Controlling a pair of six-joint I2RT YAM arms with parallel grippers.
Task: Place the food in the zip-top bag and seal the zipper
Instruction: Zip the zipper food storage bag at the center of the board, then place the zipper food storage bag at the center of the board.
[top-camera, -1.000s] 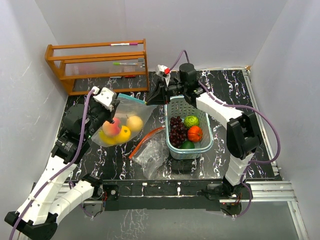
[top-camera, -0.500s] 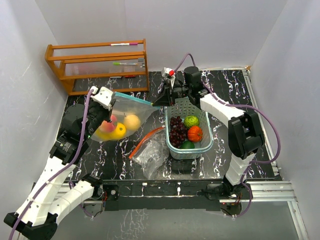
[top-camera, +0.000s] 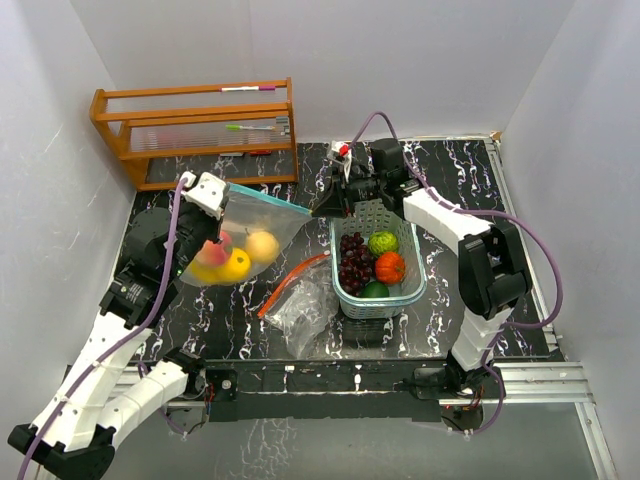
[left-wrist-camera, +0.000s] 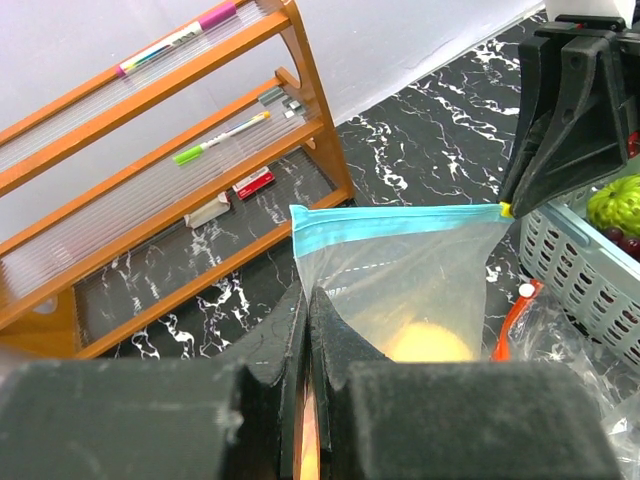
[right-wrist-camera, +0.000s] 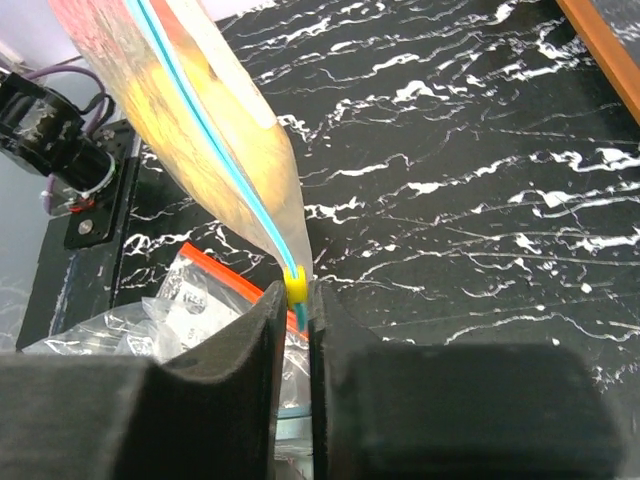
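A clear zip-top bag (top-camera: 262, 222) with a blue zipper strip (left-wrist-camera: 395, 220) hangs stretched between my two grippers above the table. Inside it are yellow round fruits (top-camera: 262, 245) and a pink piece (top-camera: 214, 251). My left gripper (left-wrist-camera: 308, 296) is shut on the bag's left end. My right gripper (right-wrist-camera: 297, 292) is shut on the yellow slider (right-wrist-camera: 296, 284) at the zipper's right end; this slider also shows in the left wrist view (left-wrist-camera: 506, 209). Dark purple grapes (top-camera: 351, 262), a bumpy green fruit (top-camera: 382, 243) and an orange-red fruit (top-camera: 389, 267) lie in the teal basket (top-camera: 410, 292).
A second clear bag with an orange-red zipper (top-camera: 298, 292) lies on the table left of the basket. A wooden rack (top-camera: 200, 130) with pens stands at the back left. White walls enclose the table.
My right gripper has moved to the right along the blue zipper with the slider, and the bag's top edge is now stretched straight. The left gripper has kept its hold.
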